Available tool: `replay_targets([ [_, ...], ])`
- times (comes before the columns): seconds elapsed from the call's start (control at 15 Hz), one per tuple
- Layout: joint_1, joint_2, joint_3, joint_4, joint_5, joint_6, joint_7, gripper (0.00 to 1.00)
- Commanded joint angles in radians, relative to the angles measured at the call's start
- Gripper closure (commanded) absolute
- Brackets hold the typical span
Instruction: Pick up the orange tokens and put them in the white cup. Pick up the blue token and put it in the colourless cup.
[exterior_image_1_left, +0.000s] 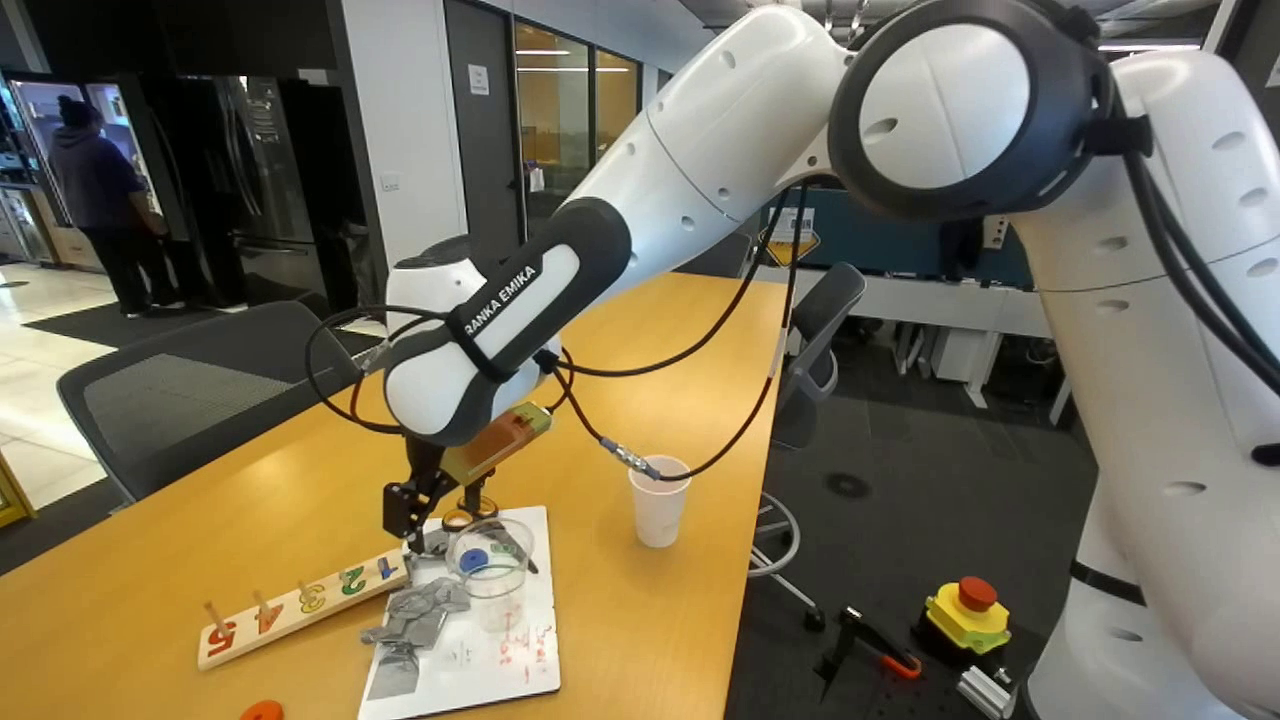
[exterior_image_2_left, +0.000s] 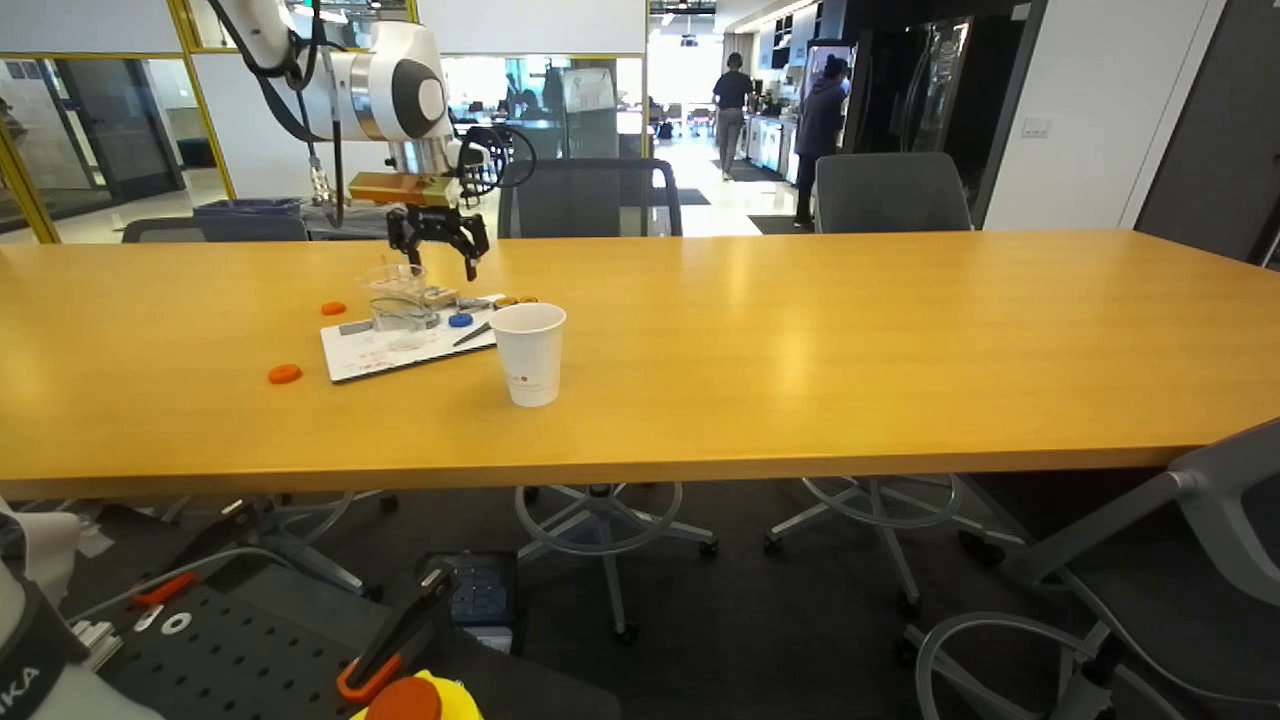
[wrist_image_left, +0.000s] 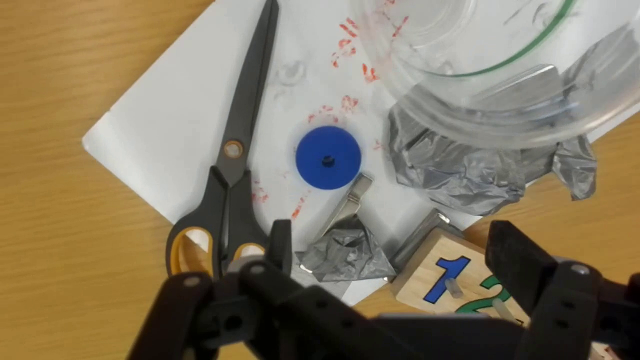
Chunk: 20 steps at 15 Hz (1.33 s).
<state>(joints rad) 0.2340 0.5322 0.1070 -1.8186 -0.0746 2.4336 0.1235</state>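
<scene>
Two flat orange tokens lie on the table in an exterior view, one farther back (exterior_image_2_left: 333, 308) and one nearer (exterior_image_2_left: 285, 373); an orange token (exterior_image_1_left: 262, 710) is cut off by the frame edge in an exterior view. The blue token (wrist_image_left: 328, 175) lies flat on a white board. The colourless cup (wrist_image_left: 500, 100) stands upright on the board beside it; in an exterior view the blue token (exterior_image_1_left: 474, 561) shows through its clear wall. The white cup (exterior_image_1_left: 659, 510) stands upright on the table, also in an exterior view (exterior_image_2_left: 530, 355). My gripper (wrist_image_left: 390, 235) is open and empty above the board's far end (exterior_image_2_left: 443, 270).
The white board (exterior_image_1_left: 500, 660) carries scissors (wrist_image_left: 235, 150), crumpled grey tape (wrist_image_left: 460, 175) and a metal clip (wrist_image_left: 350, 200). A wooden number strip with upright pegs (exterior_image_1_left: 305, 610) touches the board's side. Chairs (exterior_image_1_left: 200, 400) stand around the table.
</scene>
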Motion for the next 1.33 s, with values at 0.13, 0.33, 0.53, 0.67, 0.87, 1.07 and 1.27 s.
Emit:
replay_targets([
  [0.13,0.036,0.107,-0.041,0.124,-0.06,-0.076,0.023,0.0],
  [0.33,0.037,0.133,-0.044,0.15,-0.057,-0.107,0.021,0.0],
  [0.53,0.038,0.139,-0.043,0.156,-0.058,-0.13,0.016,0.0],
  [0.67,0.037,0.137,-0.04,0.15,-0.057,-0.132,0.011,0.0],
  [0.87,0.036,0.135,-0.037,0.144,-0.054,-0.137,0.007,0.0],
  [1.07,0.03,0.133,-0.027,0.139,-0.046,-0.143,-0.01,0.0],
  [1.27,0.024,0.128,-0.018,0.129,-0.043,-0.145,-0.031,0.0],
])
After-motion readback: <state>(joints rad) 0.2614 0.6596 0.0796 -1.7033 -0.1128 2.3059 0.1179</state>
